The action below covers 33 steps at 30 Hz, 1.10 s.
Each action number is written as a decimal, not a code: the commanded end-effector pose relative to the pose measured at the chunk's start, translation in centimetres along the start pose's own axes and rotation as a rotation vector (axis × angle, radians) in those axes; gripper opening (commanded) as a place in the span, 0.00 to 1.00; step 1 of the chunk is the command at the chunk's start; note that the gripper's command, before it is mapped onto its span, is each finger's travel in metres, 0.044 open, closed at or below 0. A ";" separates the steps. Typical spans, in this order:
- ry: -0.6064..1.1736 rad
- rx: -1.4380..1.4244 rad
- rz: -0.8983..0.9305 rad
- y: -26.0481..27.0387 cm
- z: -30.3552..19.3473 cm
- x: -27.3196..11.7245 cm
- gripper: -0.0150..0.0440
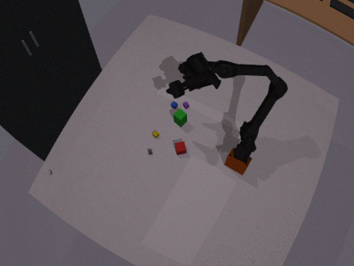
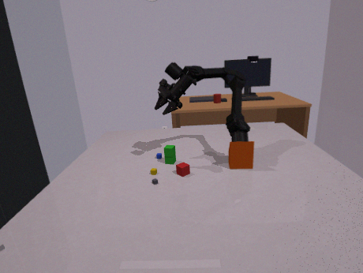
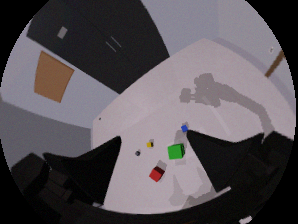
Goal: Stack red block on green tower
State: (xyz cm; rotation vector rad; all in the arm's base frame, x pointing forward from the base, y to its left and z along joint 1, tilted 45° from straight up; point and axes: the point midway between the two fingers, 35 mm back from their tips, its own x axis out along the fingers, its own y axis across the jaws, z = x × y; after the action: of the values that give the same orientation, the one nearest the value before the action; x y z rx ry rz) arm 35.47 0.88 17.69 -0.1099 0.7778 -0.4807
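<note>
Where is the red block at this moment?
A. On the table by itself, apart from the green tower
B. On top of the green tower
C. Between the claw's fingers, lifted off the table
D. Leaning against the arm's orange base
A. The red block sits on the table beside the green tower with a gap between them, while the open, empty claw hangs high above.
</note>
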 end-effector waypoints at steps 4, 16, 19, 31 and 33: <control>0.200 0.112 -0.071 2.5 -5.1 2.7 1.00; 0.424 0.272 -0.307 4.7 -12.9 5.1 1.00; 0.455 0.303 -0.377 5.1 -14.6 5.4 1.00; 0.496 0.387 -0.628 5.2 -19.6 5.9 1.00; 0.496 0.387 -0.628 5.1 -19.5 5.9 1.00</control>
State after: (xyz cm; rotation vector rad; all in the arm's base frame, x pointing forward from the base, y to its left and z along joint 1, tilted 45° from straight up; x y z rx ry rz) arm 27.53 4.27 -1.31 0.1311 1.1292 -1.2508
